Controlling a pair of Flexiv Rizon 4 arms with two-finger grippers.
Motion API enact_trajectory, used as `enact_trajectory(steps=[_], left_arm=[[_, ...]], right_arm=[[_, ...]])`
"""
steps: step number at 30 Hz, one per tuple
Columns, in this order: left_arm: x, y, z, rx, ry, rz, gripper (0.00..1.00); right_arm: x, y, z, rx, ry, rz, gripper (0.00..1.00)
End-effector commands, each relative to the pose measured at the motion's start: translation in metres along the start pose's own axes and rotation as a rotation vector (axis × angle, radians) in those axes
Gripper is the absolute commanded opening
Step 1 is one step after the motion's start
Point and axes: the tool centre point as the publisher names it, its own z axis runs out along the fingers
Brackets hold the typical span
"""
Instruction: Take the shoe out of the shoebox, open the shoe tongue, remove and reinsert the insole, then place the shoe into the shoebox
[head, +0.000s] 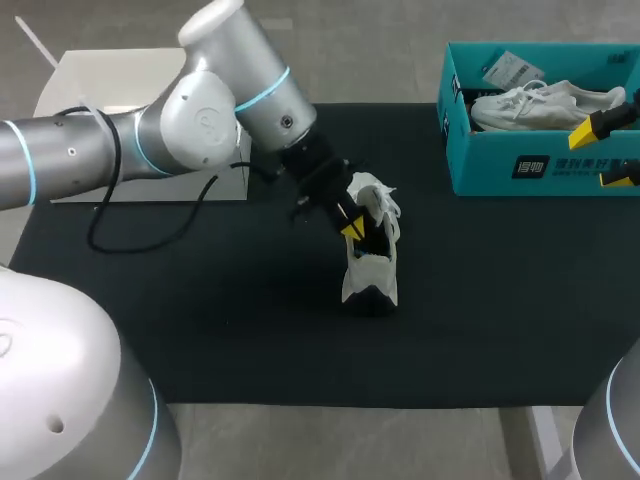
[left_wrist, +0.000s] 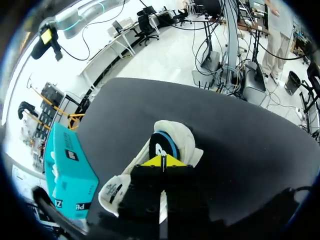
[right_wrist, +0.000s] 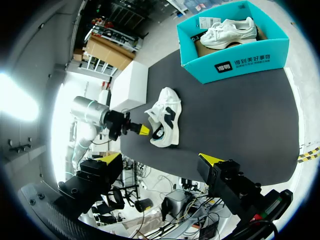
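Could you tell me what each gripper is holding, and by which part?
The left gripper has its fingers shut at the opening of the white sneaker; whether they pinch anything there cannot be told. The right gripper holds nothing.

Mat (head: 200, 330): black, spread across the middle of the frame, left edge to right.
White box (head: 100, 75): seen upper left, at the mat's far edge.
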Motion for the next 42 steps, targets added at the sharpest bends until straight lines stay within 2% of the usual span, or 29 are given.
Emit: enact_trajectory(steps=[1,7,20,26,31,33,38,42], left_arm=[[-0.009,0.008,0.013,0.041,0.361,0.044,0.0],[-0.002,0.009,0.03,0.075,0.42,0.07,0.0],[0.008,0.01,0.052,0.108,0.415,0.068,0.0],[0.009,0.006,0.051,0.074,0.394,0.064,0.0],[0.003,-0.006,0.026,0.051,0.33,0.099,0.0],[0.003,-0.009,0.023,0.042,0.344,0.109,0.0],[0.005,-0.014,0.029,0.04,0.384,0.122,0.0],[0.007,-0.015,0.038,0.074,0.41,0.139,0.0]], right_arm=[[0.0,0.0,0.001,-0.001,-0.004,0.002,1.0],[0.0,0.0,0.001,-0.001,-0.004,0.002,1.0],[0.0,0.0,0.001,-0.001,-0.004,0.002,1.0],[0.0,0.0,0.001,-0.001,-0.004,0.002,1.0],[0.0,0.0,0.001,-0.001,-0.004,0.002,1.0],[0.0,0.0,0.001,-0.001,-0.004,0.002,1.0],[0.0,0.0,0.001,-0.001,-0.004,0.002,1.0],[0.0,0.0,0.001,-0.001,-0.004,0.002,1.0]])
